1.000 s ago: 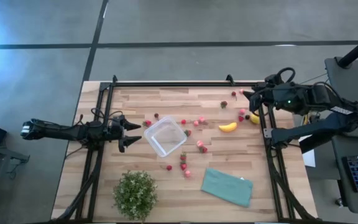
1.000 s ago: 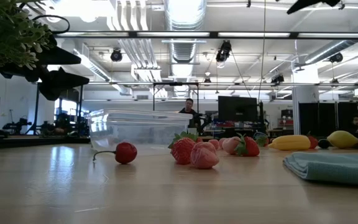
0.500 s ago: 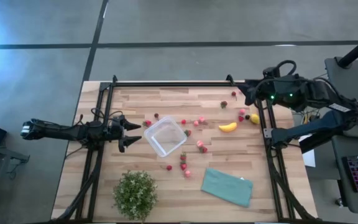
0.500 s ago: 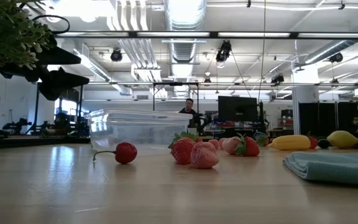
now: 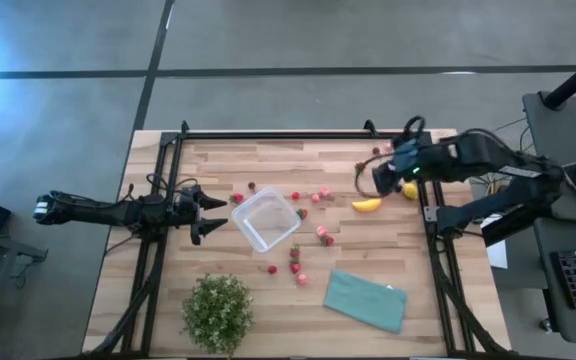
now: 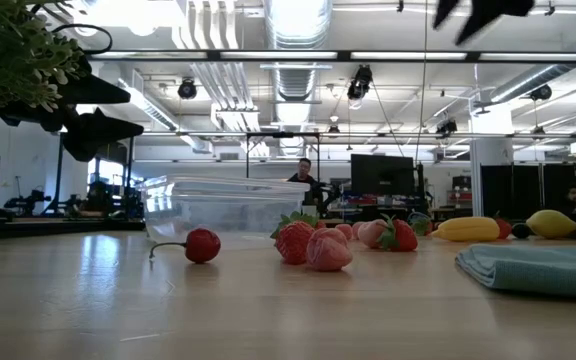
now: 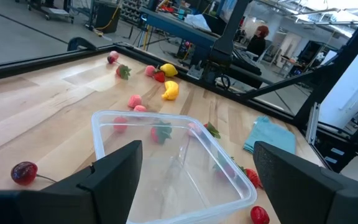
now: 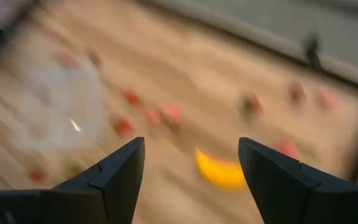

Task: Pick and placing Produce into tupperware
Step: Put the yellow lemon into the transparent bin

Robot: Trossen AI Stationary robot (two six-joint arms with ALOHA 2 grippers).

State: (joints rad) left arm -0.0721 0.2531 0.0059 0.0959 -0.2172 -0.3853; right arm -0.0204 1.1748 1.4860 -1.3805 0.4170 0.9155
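Wooden worktop (image 5: 268, 160) carrying, in descending size: a potted plant (image 5: 217, 312) at its near edge; a teal cloth (image 5: 366, 298); the clear tupperware (image 5: 265, 219), empty at centre; a yellow banana (image 5: 367, 204); a round yellow fruit (image 5: 409, 190); scattered red and pink strawberries (image 5: 323, 233). Left hand (image 5: 208, 213), fingers spread and empty, waits just beside the tupperware. Right hand (image 5: 366, 178), fingers apart and holding nothing, hovers above the banana.

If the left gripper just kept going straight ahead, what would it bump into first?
Probably the tupperware. The open left gripper points right at it in the left wrist view, with only bare table between them. A dark cherry sits off to one side, likely missed.
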